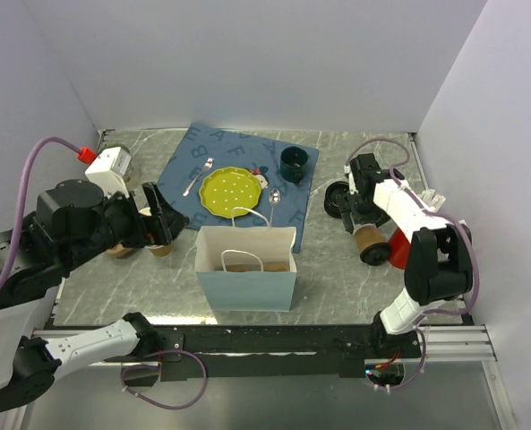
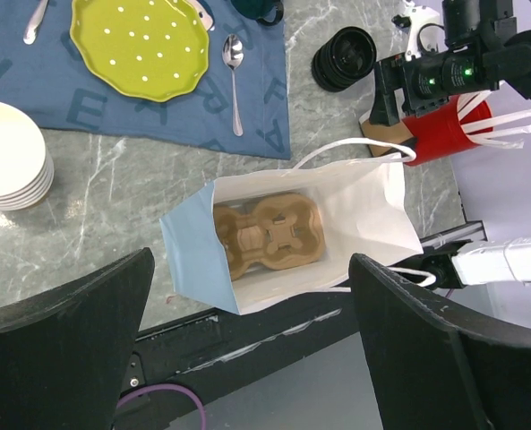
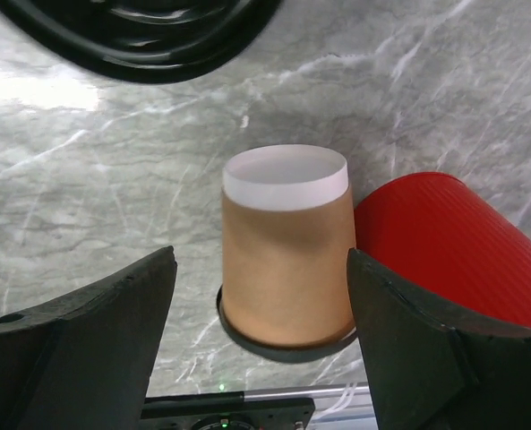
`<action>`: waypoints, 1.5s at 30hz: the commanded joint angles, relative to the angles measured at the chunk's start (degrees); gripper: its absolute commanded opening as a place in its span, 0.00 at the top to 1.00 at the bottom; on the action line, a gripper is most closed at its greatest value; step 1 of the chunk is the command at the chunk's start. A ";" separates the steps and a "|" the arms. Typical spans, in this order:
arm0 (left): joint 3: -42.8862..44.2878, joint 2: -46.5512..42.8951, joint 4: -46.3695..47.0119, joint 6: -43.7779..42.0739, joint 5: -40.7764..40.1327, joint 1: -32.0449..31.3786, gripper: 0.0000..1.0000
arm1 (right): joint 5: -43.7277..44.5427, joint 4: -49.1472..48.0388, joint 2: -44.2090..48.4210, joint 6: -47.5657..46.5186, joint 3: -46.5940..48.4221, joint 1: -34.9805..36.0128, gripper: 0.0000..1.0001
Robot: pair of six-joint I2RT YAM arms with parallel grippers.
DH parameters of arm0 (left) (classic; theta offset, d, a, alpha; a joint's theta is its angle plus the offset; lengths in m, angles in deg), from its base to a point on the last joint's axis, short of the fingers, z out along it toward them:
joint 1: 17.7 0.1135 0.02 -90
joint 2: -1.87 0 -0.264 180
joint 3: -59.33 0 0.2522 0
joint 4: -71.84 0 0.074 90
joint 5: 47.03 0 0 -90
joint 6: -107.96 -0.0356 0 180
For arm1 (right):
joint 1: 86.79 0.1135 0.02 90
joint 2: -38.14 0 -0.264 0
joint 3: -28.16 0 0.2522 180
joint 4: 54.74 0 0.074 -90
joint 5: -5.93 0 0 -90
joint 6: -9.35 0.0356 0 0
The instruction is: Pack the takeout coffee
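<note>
Takeout coffee (image 3: 287, 260) sits at the bench's (image 3: 113, 179) right side, apparently on its side, pale base away from the arm and black lid (image 3: 283, 352) toward the near edge. A red ribbed cup (image 3: 444, 251) touches its right flank. Right end effector (image 3: 261, 260) is spread wide, one finger on each side of the coffee, neither touching it. Left end effector (image 2: 252, 264) is also wide and holds nothing, hovering to the left of the paper bag (image 2: 372, 206). The bag stands open near the bench's front centre, with a brown pulp cup carrier (image 2: 269, 235) lying flat on its floor. Beyond it, a yellow-green plate (image 1: 229, 191) rests on a blue mat (image 1: 180, 161).
</note>
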 commanded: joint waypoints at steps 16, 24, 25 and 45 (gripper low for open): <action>-4.61 -1.30 12.50 -4.88 5.22 0.13 0.01 | -5.35 4.82 -9.88 -0.04 7.03 -5.17 0.24; -3.30 -0.51 11.28 -4.79 4.96 0.13 0.01 | -8.08 4.47 -10.84 -0.57 6.15 -5.26 0.20; -3.38 -0.77 11.28 -4.79 4.87 0.13 0.01 | -8.16 4.47 -11.11 -0.57 5.81 -5.17 0.20; -0.83 -1.39 8.91 -5.50 1.27 0.13 0.03 | -10.01 5.17 -11.90 -1.01 4.48 -5.34 0.36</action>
